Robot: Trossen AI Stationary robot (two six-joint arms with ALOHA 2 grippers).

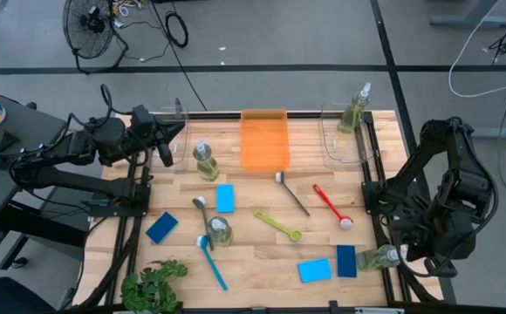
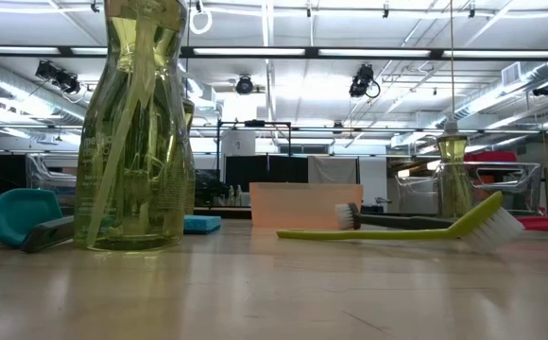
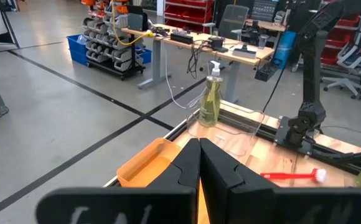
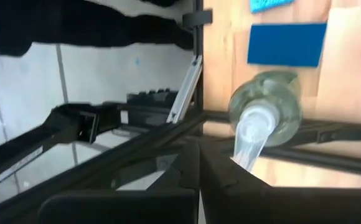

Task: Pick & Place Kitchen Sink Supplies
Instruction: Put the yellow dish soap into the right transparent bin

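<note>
Both grippers, left (image 1: 167,144) at the table's far-left corner and right (image 1: 427,262) past its right edge, pinched shut and empty; risk of toppling the bottle (image 1: 380,257) at the near-right edge, just beside.

Light falls evenly from ceiling strip lamps (image 2: 283,57), which show as bright white bars in the low view and leave a pale sheen on the worktop (image 2: 274,293). Shadows on the wood are soft and short in the high view. The near pump bottle (image 2: 134,123) glows with backlight. The right wrist view is smeared, and a clear bottle (image 4: 264,115) there looks blurred and washed out.
</note>
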